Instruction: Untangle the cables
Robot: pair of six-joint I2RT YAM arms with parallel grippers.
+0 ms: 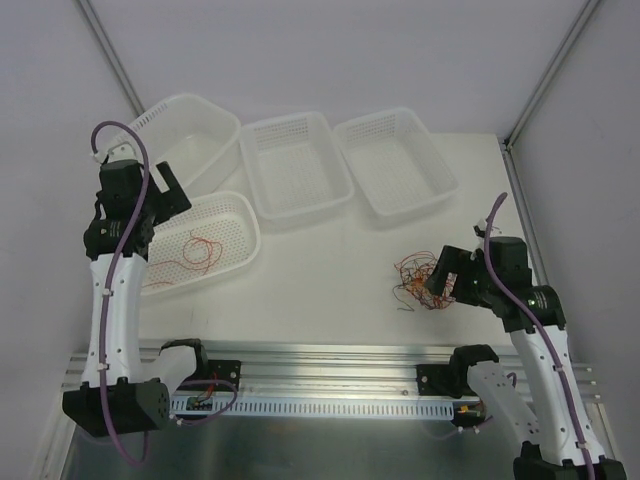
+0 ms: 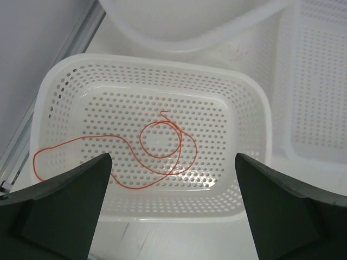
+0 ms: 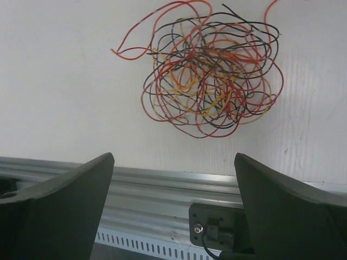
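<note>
A tangle of thin red, orange, yellow and black cables (image 1: pixel 415 275) (image 3: pixel 209 70) lies on the white table at the right. My right gripper (image 1: pixel 440 278) (image 3: pixel 173 157) hovers just beside it on the near side, open, with nothing between its fingers. One loose orange-red cable (image 2: pixel 157 146) (image 1: pixel 195 250) lies coiled on the floor of the near-left perforated basket (image 1: pixel 250 225) (image 2: pixel 255 97). My left gripper (image 1: pixel 170 192) (image 2: pixel 172 158) hangs above that basket's near side, open and empty.
Three more white perforated baskets stand at the back: a tilted one (image 1: pixel 190 125) at the left, one (image 1: pixel 295 165) in the middle, one (image 1: pixel 395 160) at the right. An aluminium rail (image 1: pixel 330 360) runs along the table's near edge.
</note>
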